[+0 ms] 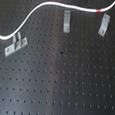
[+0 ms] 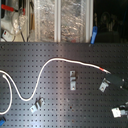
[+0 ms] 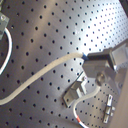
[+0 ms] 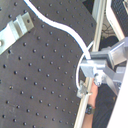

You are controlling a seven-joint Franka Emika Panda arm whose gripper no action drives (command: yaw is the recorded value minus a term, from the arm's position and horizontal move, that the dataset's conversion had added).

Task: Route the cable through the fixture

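Cable (image 1: pixel 46 5) limp, light, slack along breadboard (image 1: pixel 66 84) far edge; best held near red band (image 1: pixel 100 9). Gripper (image 3: pixel 90 67) jaws closed on cable.

- The gripper (image 3: pixel 95 64) is pinching the white cable (image 3: pixel 47 71) above the black perforated board (image 3: pixel 55 30).
- A metal bracket (image 3: pixel 76 92) is sitting just beneath it.

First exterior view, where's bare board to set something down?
Free: the whole perforated board below the three brackets. Crowded: the top strip, where the cable runs past the middle bracket, right bracket and left bracket.
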